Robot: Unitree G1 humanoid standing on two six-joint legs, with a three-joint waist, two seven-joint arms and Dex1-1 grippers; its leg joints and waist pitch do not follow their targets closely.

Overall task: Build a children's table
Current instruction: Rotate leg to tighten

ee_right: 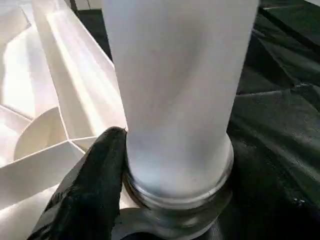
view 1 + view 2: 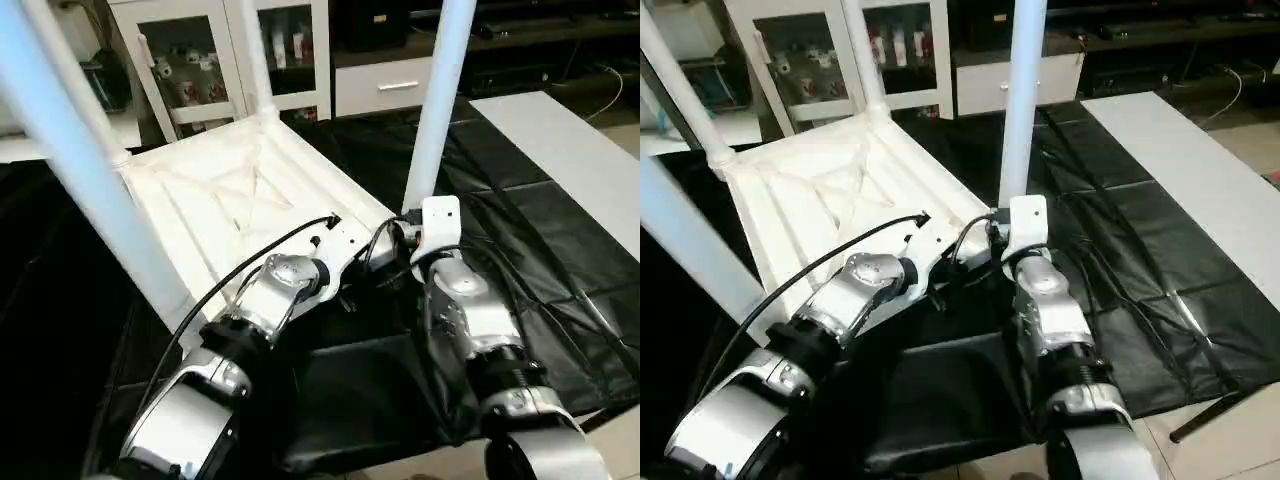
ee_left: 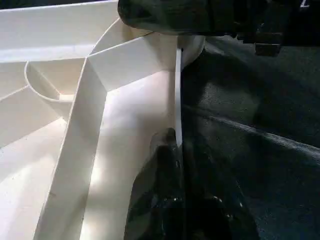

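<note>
Here the left pincer pinches the table's rim to steady it, while the right pincer clasps the near right leg at its socket.

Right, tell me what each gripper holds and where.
Left gripper: pinches the side rim of the white plastic ribbed tabletop. Right gripper: jaws around the base of the white tapered tube leg, at its corner socket.
</note>
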